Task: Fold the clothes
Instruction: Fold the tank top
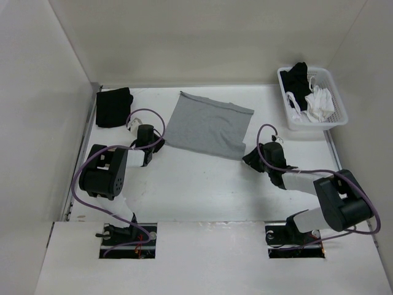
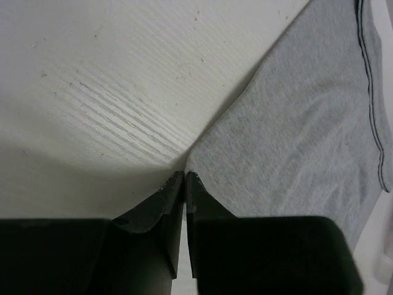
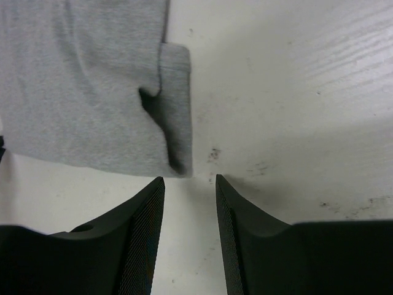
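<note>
White walls box in a pale table (image 1: 202,184), and the grey tank top (image 1: 209,126) lies spread flat near the middle of it, toward the back. No straps show, so it looks already doubled into a rough rectangle. A folded black cloth (image 1: 113,106) sits at the back left. A white basket (image 1: 313,125) of black and white garments stands at the back right, and both are well apart from the work.

Your left gripper (image 2: 185,175) is at the top's near-left corner with its jaws drawn almost together. The point of the fabric meets the fingertips, but you cannot tell from the wrist view whether any cloth is caught between them. Your right gripper (image 3: 189,178) has its jaws well apart. It sits just short of the near-right corner and touches nothing.

The step in hand looks like taking both near corners for the next fold.

- **Right side:** The hem there is layered, with a dark gap between the plies. Ease forward until the whole thickness is between the fingers, then close.
- **Left side:** Confirm you really have cloth before you lift. A closed, empty pinch would leave that corner behind and skew the fold.
- **The fold:** Raise both corners together and carry them evenly toward the far edge.
</note>
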